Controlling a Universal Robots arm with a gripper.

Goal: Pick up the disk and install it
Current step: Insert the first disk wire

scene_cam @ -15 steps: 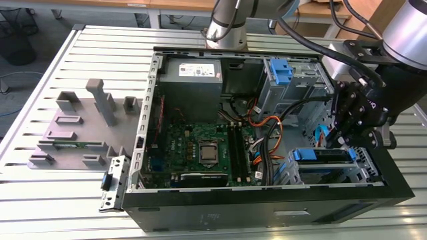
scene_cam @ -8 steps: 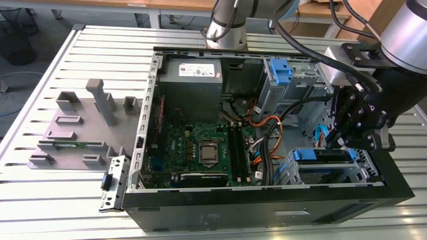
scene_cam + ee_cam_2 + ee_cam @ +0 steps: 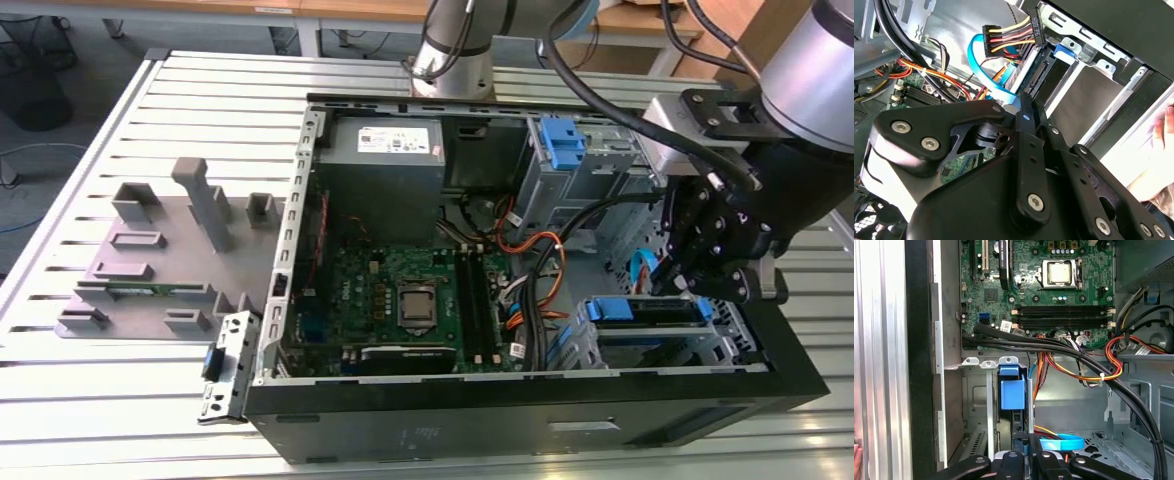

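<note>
The disk (image 3: 645,311) sits in the lower drive cage (image 3: 727,330) of the computer case (image 3: 534,425), blue rails showing; tool (image 3: 721,285) hovers just above it, grip state unclear; seating step, judging by position; next move needs straight pressure.

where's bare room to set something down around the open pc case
Free: the slatted table beyond the grey fixture plate, and the strip in front of the case. Crowded: inside, around the motherboard, the cables, and the drive bay where the gripper hangs.
</note>
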